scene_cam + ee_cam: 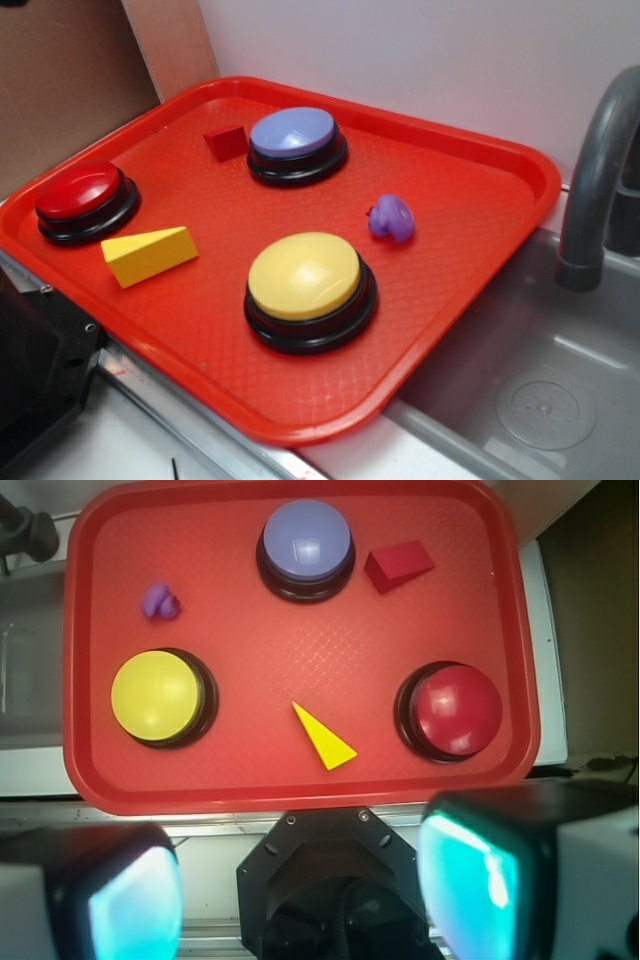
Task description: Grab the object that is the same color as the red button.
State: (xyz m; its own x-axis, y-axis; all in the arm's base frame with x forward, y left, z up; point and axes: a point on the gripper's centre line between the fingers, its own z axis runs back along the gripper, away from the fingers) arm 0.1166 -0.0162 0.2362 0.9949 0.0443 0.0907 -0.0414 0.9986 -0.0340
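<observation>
The gripper hangs high above the near edge of the red tray, its two pads spread wide with nothing between them. In the wrist view the yellow wedge lies closest, with the red button to its right and the yellow button to its left. Farther off, the small dark-red block rests on the tray just right of the lavender-blue button, not touching it. A small purple toy sits far left. The block looks rigid, light and smooth-faced; pinching across two opposite flat sides, clear of the neighbouring button, seems safest.
</observation>
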